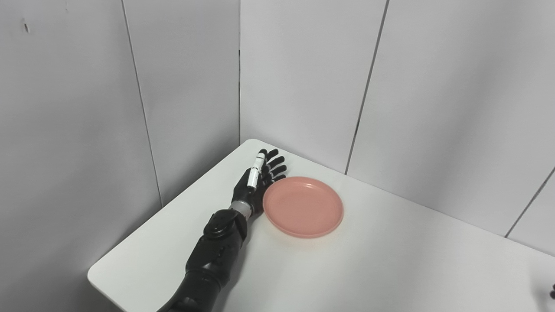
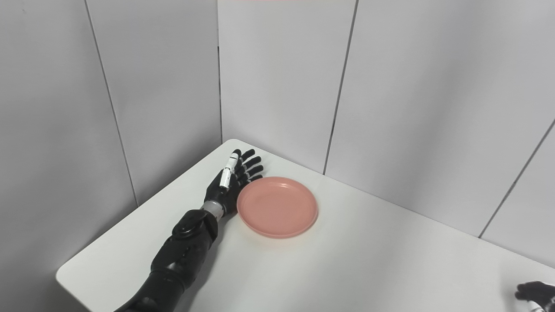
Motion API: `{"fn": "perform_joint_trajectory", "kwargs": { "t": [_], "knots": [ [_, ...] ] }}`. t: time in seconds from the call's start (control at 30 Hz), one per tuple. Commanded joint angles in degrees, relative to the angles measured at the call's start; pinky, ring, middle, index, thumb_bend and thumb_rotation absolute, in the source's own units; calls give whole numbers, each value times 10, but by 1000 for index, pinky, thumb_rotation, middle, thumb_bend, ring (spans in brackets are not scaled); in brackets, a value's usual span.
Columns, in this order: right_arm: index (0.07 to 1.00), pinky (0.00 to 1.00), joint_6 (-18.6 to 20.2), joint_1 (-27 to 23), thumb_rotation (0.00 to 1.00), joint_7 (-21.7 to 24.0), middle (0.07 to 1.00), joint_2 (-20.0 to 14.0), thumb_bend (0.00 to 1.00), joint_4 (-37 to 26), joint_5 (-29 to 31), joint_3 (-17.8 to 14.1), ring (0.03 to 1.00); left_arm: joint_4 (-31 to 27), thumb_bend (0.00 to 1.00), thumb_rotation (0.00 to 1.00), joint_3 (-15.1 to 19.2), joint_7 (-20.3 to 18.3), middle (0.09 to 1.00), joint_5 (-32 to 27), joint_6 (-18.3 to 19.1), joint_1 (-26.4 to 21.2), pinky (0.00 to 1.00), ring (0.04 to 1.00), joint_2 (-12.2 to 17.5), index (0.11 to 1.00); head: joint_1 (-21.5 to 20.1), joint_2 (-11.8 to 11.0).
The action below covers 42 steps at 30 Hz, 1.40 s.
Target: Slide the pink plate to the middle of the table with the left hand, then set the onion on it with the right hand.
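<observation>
We have our left hand (image 1: 256, 184) set edge-on at the left rim of the pink plate (image 1: 303, 206), fingers (image 1: 275, 167) spread and straight, grasping nothing; whether the palm already touches the rim or sits just beside it we cannot tell. The plate lies flat near the far left corner of the white worktop (image 1: 390, 260), close to the wall panels, so the slide toward the middle looks barely begun, if at all.

To do this step well, we should keep the palm low against the rim, so that it pushes the plate and does not ride over the shallow edge. We push toward the right and toward ourselves, steadily, with contact near the rim's middle so the plate travels straight and does not spin away.

Our right hand (image 2: 535, 292) shows only as a dark sliver at the lower right edge; we cannot tell its state. The onion is not in view, so we judge that step must wait.
</observation>
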Motion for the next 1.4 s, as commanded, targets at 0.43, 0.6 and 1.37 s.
{"fn": "perform_joint_trajectory", "kwargs": {
  "t": [0.43, 0.6, 1.37],
  "knots": [
    [880, 4, -27, 153, 996, -8, 919, 55, 1000, 26, -6, 25, 870, -28, 441, 1000, -36, -14, 909, -4, 58, -19, 873, 896, -36, 896, -71, 36],
    [884, 0, -27, 167, 1000, -7, 916, 60, 1000, -3, -3, 30, 853, -48, 440, 1000, -45, -14, 907, -4, 72, -12, 862, 887, -50, 894, -93, 50],
    [994, 0, 220, 300, 1000, -56, 985, 109, 215, -443, -57, 86, 963, -175, 423, 1000, -82, -6, 922, -2, 168, 24, 886, 911, -111, 905, -252, 134]
  ]
}}
